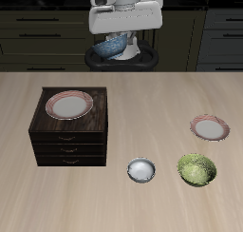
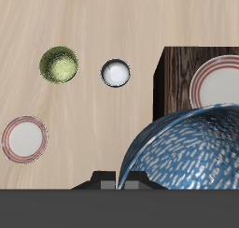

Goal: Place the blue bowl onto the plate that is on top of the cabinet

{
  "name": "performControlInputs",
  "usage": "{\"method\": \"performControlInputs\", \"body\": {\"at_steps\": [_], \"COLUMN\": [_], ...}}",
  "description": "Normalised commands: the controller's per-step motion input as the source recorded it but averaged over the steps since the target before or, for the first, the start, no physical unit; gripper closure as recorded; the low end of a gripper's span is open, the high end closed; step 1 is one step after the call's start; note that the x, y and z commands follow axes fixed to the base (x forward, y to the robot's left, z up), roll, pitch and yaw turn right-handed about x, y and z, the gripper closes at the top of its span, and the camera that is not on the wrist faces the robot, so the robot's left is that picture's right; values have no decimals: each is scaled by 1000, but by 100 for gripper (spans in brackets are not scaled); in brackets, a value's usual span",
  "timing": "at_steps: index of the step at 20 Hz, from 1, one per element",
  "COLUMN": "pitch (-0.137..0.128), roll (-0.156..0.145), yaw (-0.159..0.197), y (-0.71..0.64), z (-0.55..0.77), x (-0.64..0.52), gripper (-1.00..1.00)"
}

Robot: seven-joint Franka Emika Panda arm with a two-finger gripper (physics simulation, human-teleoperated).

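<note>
The blue bowl (image 1: pixel 113 47) hangs high above the table's back, held in my gripper (image 1: pixel 121 43), which is shut on its rim. In the wrist view the mottled blue bowl (image 2: pixel 191 152) fills the area close to the camera. The plate (image 1: pixel 68 105) with its pink-red rim lies on top of the dark-brown cabinet (image 1: pixel 68 141), well forward of the gripper and off to one side. The wrist view shows part of that plate (image 2: pixel 217 80) and cabinet (image 2: pixel 175 78) just beyond the bowl. My fingertips are in plain view at the edge of the bowl.
On the table stand a second pink-rimmed plate (image 1: pixel 210 127), a green leafy bowl (image 1: pixel 196 168) and a small white bowl (image 1: pixel 140 169), the plate farther back than the bowls. The wrist view shows the same plate (image 2: pixel 23 138), green bowl (image 2: pixel 59 64) and white bowl (image 2: pixel 117 73).
</note>
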Motion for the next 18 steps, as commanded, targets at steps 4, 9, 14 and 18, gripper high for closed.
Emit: {"method": "performControlInputs", "body": {"at_steps": [4, 9, 14, 18], "pitch": [44, -6, -12, 11], "roll": [14, 8, -48, 5], "yaw": [-17, 34, -23, -3], "y": [-354, -224, -586, -361], "z": [97, 65, 193, 27], "x": [62, 5, 136, 84], "gripper": [100, 100, 100, 100]}}
